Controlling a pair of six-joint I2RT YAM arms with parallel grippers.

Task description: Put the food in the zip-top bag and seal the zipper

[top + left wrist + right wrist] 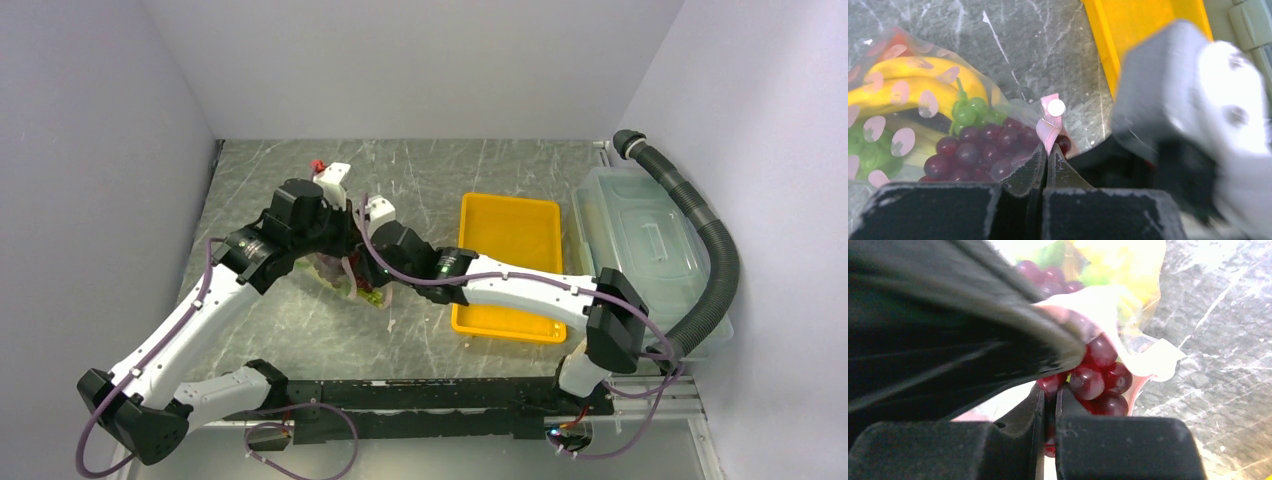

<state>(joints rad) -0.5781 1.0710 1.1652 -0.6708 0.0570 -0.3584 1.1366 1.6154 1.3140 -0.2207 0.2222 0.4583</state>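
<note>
Your left gripper [1046, 156] has its two fingers squeezed tight on the pink zipper [1050, 122], at the end of the strip. Your right gripper [1049, 399] is pinched shut too, on the bunch of purple grapes, right at the open mouth of the zip-top bag [903, 55]. The bag sits on the gray table [470, 175], just left of the yellow tray [508, 240]. Inside it you can see bananas [908, 85], green grapes [970, 111] and a leafy green piece [863, 155].
</note>
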